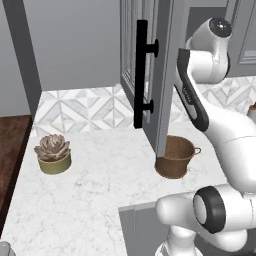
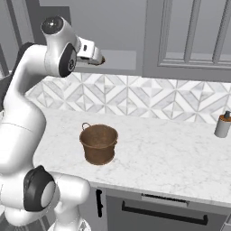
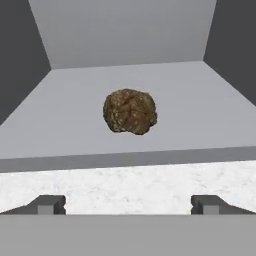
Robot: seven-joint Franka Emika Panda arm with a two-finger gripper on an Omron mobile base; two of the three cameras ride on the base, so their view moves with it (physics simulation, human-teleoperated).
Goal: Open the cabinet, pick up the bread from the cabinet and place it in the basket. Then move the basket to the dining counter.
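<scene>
The cabinet door with its long black bar handle stands swung open. On the grey shelf inside lies the bread, a small brown rounded lump. My gripper is open just in front of the shelf edge, level with the bread and short of it, with nothing between its fingertips. In the right base view my gripper points into the cabinet opening. The copper-brown basket stands on the marble counter below, with nothing showing in it. The dining counter is out of view.
An olive-green succulent pot sits at the left of the marble counter, which has a diamond-tile backsplash. A small dispenser stands far right. A closed glass-paned door is to the right of the opening. Dark wood surface lies at left.
</scene>
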